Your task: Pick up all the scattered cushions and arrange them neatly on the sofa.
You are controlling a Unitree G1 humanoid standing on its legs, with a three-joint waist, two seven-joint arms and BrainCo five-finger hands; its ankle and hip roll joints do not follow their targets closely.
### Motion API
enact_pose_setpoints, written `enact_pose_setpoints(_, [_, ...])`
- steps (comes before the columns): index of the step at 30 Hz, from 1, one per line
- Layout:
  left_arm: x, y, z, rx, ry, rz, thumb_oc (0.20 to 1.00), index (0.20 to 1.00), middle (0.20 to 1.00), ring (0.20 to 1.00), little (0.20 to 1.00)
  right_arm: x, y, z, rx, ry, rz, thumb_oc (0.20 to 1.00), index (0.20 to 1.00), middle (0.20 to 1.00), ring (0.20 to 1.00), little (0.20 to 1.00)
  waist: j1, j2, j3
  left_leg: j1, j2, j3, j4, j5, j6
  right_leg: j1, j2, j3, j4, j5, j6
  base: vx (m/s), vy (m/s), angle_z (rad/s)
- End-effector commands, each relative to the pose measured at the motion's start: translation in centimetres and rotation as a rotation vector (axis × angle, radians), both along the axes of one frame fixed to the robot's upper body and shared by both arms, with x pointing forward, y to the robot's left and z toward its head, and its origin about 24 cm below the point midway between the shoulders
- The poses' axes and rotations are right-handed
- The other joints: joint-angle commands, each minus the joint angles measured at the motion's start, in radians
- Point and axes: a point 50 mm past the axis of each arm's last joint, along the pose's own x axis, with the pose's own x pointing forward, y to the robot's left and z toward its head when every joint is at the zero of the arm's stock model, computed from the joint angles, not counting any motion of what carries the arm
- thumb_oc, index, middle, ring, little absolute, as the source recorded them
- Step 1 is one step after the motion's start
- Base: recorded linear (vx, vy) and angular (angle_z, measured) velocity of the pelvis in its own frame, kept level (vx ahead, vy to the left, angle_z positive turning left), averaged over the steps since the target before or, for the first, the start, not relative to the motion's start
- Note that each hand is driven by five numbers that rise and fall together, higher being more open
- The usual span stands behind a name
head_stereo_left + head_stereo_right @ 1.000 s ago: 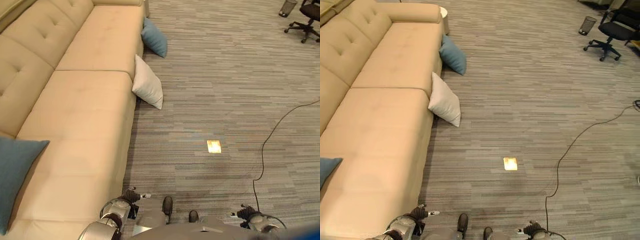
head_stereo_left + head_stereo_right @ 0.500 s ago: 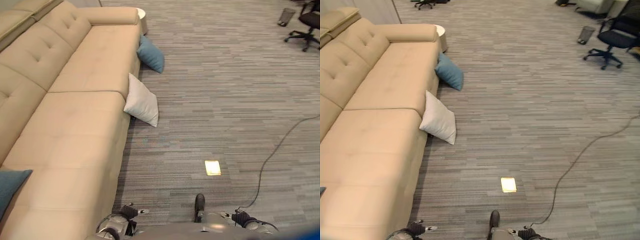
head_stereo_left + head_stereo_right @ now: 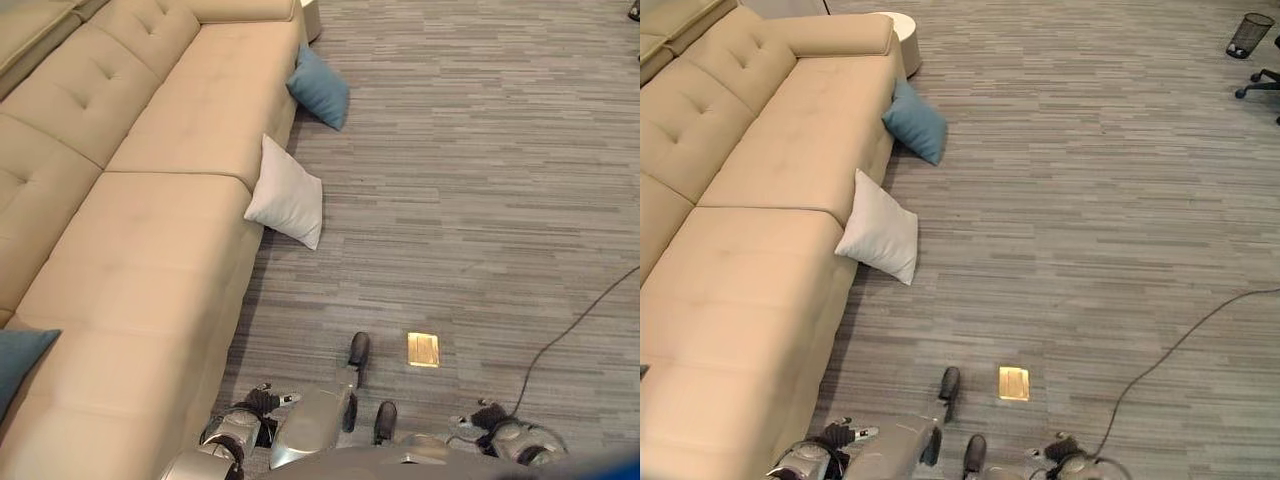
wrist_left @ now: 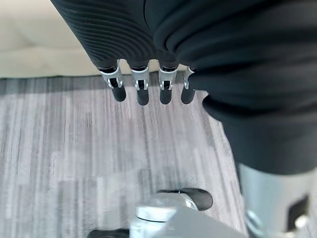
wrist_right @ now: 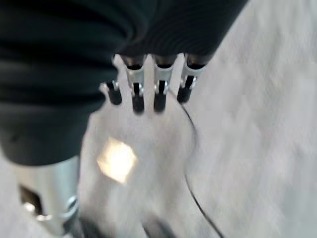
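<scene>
Left hand (image 4: 148, 84), right hand (image 5: 148, 84): fingers straight, empty.

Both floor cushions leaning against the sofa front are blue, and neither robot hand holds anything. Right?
Not quite. The left eye view shows only the farther cushion is blue; the nearer cushion is white. Both lean against the sofa, and both robot hands are empty.

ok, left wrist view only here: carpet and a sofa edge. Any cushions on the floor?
Observer: None in view. Only carpet shows along the sofa front.
Operator: Any on the seat?
Observer: None in view; only the sofa's edge shows.
Operator: Right robot hand holding anything?
Observer: No, the right robot hand is empty, fingers straight, over carpet.
</scene>
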Motion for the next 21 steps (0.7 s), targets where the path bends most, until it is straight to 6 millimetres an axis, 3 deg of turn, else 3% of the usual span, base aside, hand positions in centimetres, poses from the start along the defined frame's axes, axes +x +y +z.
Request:
enact_pose_setpoints(1, [0.7, -1.6, -0.1, -0.045, -0.014, -0.012, 1.000, 1.000, 1.000, 1.000, 1.000, -2.0, 1.4, -1.0, 0.052, 0.036, -0.015, 1.000, 1.000, 1.000, 1.000, 1.000, 0.016, -0.020, -0.030, 0.075, -0.016, 0.006, 0.022, -0.073, 0.068, -0.039, -0.030, 0.125, 0.063, 0.124, 0.135, 0.18, 0.095, -0.39])
enact_pose_setpoints(4, [0.2, -1.2, -0.2, -0.043, -0.004, 0.017, 1.000, 1.000, 1.000, 1.000, 1.000, -1.7, 1.8, -1.0, 0.067, 0.033, -0.007, 1.000, 1.000, 1.000, 1.000, 1.000, 0.029, -0.026, -0.039, 0.108, -0.011, 0.018, 0.018, -0.089, 0.078, -0.051, -0.050, 0.116, 0.146, 0.134, 0.160, 0.16, 0.107, -0.26])
enact_pose_setpoints(6, [-0.3, -0.8, -0.2, -0.038, 0.005, 0.036, 1.000, 1.000, 1.000, 1.000, 1.000, -1.6, 2.0, -1.0, 0.074, 0.033, 0.002, 1.000, 1.000, 1.000, 1.000, 1.000, 0.038, -0.023, -0.040, 0.138, -0.007, 0.019, 0.019, -0.096, 0.089, -0.092, -0.064, 0.105, 0.260, 0.176, 0.195, 0.15, 0.113, -0.38])
enact_pose_setpoints(8, [-0.3, -0.2, -0.1, -0.018, 0.006, 0.047, 1.000, 1.000, 1.000, 1.000, 1.000, -0.6, 2.0, -0.8, 0.078, 0.015, 0.020, 1.000, 1.000, 1.000, 1.000, 1.000, 0.020, 0.006, -0.027, 0.188, 0.010, -0.005, 0.005, -0.099, 0.107, -0.184, -0.071, 0.083, 0.450, 0.249, 0.226, 0.21, 0.158, -0.33])
enact_pose_setpoints(9, [0.0, -0.2, -0.1, -0.014, 0.000, 0.042, 1.000, 1.000, 1.000, 1.000, 1.000, -0.3, 2.0, -0.6, 0.078, 0.005, 0.025, 1.000, 1.000, 1.000, 1.000, 1.000, 0.001, 0.025, -0.025, 0.229, 0.027, -0.022, -0.019, -0.094, 0.107, -0.246, -0.086, 0.045, 0.482, 0.246, 0.213, 0.26, 0.136, -0.05])
enact_pose_setpoints(13, [0.6, -0.5, 0.1, -0.021, -0.025, 0.024, 1.000, 1.000, 1.000, 1.000, 1.000, -0.5, 1.9, -0.7, 0.074, 0.018, 0.031, 1.000, 1.000, 1.000, 1.000, 1.000, -0.031, 0.033, -0.014, 0.316, 0.033, -0.055, -0.068, -0.122, 0.103, -0.287, -0.107, 0.001, 0.335, 0.197, 0.179, 0.26, -0.041, 0.21])
enact_pose_setpoints(14, [0.7, -0.6, 0.1, -0.025, -0.033, 0.015, 1.000, 1.000, 1.000, 1.000, 1.000, -0.5, 1.7, -0.7, 0.074, 0.024, 0.029, 1.000, 1.000, 1.000, 1.000, 1.000, -0.050, 0.028, -0.008, 0.345, 0.029, -0.076, -0.076, -0.138, 0.102, -0.337, -0.111, 0.025, 0.232, 0.223, 0.181, 0.35, -0.115, 0.23])
enact_pose_setpoints(16, [0.8, -0.6, 0.1, -0.026, -0.034, 0.005, 1.000, 1.000, 1.000, 1.000, 1.000, -0.7, 1.7, -0.7, 0.078, 0.037, 0.032, 1.000, 1.000, 1.000, 1.000, 1.000, -0.075, 0.030, 0.007, 0.401, 0.034, -0.115, -0.096, -0.160, 0.100, -0.395, -0.104, 0.074, 0.142, 0.284, 0.200, 0.40, -0.154, 0.25])
enact_pose_setpoints(21, [0.3, -1.2, -0.1, -0.031, -0.015, -0.019, 1.000, 1.000, 1.000, 1.000, 1.000, -1.5, 1.8, -1.0, 0.082, 0.061, 0.031, 1.000, 1.000, 1.000, 1.000, 1.000, -0.085, 0.019, -0.020, 0.451, 0.053, -0.159, -0.100, -0.179, 0.087, -0.362, -0.091, 0.095, 0.126, 0.304, 0.195, 0.25, -0.153, 0.65])
